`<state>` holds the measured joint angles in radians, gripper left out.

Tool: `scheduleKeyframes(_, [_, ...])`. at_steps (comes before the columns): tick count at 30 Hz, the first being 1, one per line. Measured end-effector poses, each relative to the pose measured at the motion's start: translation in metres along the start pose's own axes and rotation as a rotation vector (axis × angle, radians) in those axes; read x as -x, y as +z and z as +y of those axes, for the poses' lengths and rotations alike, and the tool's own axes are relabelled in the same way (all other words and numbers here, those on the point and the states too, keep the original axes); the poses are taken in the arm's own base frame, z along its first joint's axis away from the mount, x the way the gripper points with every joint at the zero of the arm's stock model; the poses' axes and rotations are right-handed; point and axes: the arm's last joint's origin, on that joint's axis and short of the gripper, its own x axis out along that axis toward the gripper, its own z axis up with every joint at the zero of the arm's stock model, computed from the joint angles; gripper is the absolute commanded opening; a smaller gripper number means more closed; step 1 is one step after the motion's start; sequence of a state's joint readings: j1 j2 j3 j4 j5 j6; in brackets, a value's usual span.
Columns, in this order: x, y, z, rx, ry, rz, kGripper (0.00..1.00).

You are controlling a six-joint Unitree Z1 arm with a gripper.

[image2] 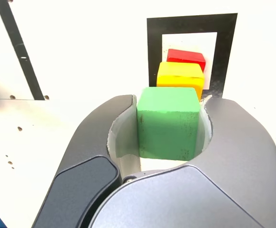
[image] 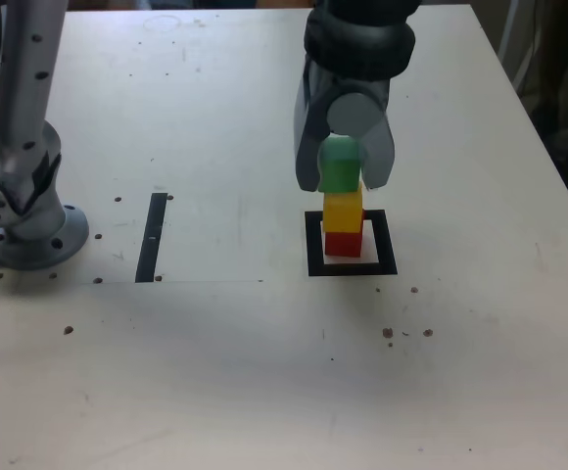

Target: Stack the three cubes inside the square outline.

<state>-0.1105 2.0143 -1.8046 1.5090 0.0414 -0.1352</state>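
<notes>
My grey gripper (image2: 169, 100) pinches the green matte cube (image2: 168, 124), one jaw against each side. Just under it I see the yellow matte cube (image2: 181, 76); I can't tell if green touches yellow. Yellow sits on the red matte cube (image: 343, 245), which is inside the square outline of black tape (image: 317, 266), with white showing between red and the tape. In the exterior view, the straight black strip (image: 152, 238) lies well to the left, and the white table's (image: 480, 294) right edge is well apart from my jaws.
</notes>
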Motion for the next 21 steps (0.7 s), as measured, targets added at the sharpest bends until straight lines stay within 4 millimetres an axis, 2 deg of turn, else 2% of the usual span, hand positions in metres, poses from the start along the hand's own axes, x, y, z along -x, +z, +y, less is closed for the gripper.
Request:
scheduleKeyframes(15, [-0.0041,0.0023,0.0049,0.004,-0.022,0.004,0.3])
scheduleKeyframes(21, [-0.0105,0.0056,0.0078,0.004,-0.033,0.021,0.33])
